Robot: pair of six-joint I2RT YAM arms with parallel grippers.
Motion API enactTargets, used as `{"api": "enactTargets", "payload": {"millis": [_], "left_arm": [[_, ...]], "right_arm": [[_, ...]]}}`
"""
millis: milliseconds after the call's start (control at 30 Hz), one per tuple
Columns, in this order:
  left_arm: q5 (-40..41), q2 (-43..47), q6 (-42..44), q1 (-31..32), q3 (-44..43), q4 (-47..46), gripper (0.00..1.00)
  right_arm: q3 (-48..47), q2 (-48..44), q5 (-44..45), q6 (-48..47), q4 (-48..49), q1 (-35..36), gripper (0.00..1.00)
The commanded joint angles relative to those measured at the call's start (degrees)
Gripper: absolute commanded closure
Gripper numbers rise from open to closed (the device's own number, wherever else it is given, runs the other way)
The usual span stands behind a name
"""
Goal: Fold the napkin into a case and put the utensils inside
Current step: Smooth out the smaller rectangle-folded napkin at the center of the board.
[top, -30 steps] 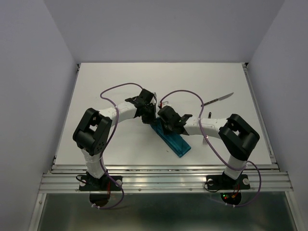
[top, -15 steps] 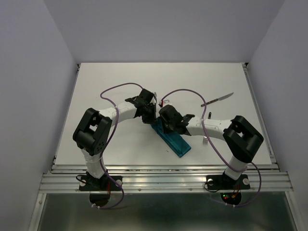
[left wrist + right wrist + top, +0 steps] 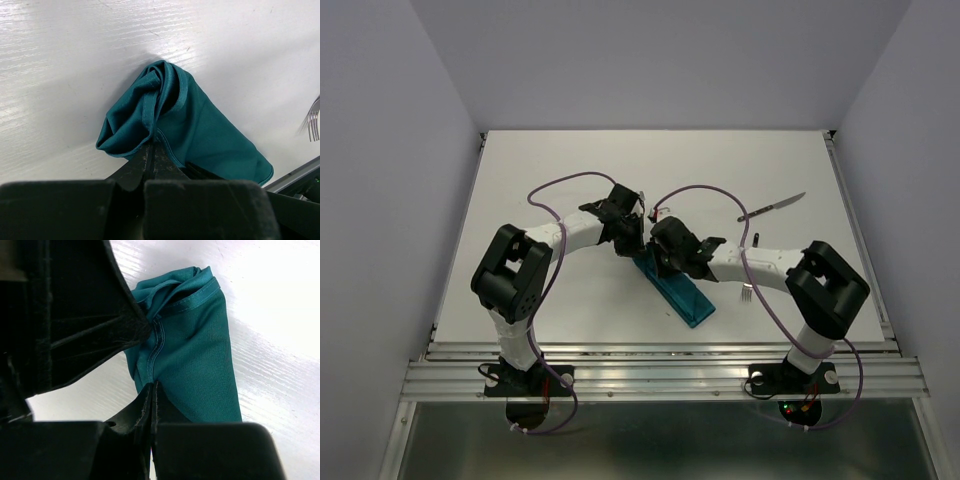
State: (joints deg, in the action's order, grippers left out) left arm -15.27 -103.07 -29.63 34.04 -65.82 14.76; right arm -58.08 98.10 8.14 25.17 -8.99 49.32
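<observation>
**At mid-table: both claws nipped onto the far end of the teal case**

On the white table (image 3: 570, 170), I see the case (image 3: 682, 292) lying as a long, narrow teal strip. It runs on a slant from the middle of the table toward the near right. I can't see into it from any view. Both utensils are outside it on the bare table. The fork (image 3: 748, 293) is just right of the case, mostly hidden under the right arm, with its tines pointing toward the near edge. The knife (image 3: 772, 207) is well apart, farther back on the right, lying at an angle.

The near end of the cloth is flat and square-cornered. The far end is bunched and rolled up, with a stitched hem curling over the top.

The left gripper (image 3: 151, 149) has its fingers pressed together, and the tips pinch the hem at that crumpled end. The right gripper (image 3: 152, 388) is also squeezed closed, nipping the seam of the same end from the other side. The two claws sit nearly touching over it. On my left wrist view, the fork tines just show at the right edge.
</observation>
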Motion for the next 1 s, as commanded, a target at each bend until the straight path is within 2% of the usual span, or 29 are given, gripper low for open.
{"api": "enactTargets", "payload": {"millis": [0, 633, 733, 767, 833, 967], "left_arm": [[-1.0, 2.7, 0.0, -0.1, -1.0, -1.1, 1.00], [-1.8, 3.5, -0.1, -0.3, -1.4, -1.0, 1.00], [-2.0, 3.5, -0.1, -0.3, -1.4, -1.1, 1.00], [-2.1, 3.4, -0.1, -0.3, -1.3, -1.1, 1.00], [-2.4, 3.4, -0.2, -0.3, -1.2, -1.5, 1.00], [-2.6, 3.5, -0.1, -0.4, -1.0, -1.7, 1.00]], "right_arm": [[-0.1, -3.4, -2.1, -0.6, 1.6, 0.6, 0.99], [1.8, 1.9, -4.3, 1.2, 2.8, 0.6, 0.99], [2.1, 0.1, -3.8, 1.5, 2.8, 0.6, 0.92], [2.0, -0.4, -3.8, 1.5, 2.8, 0.6, 0.85], [1.7, -1.7, -3.7, 1.5, 2.7, 0.6, 0.78], [1.1, -3.6, -2.3, 2.0, 2.8, 0.6, 0.75]]}}
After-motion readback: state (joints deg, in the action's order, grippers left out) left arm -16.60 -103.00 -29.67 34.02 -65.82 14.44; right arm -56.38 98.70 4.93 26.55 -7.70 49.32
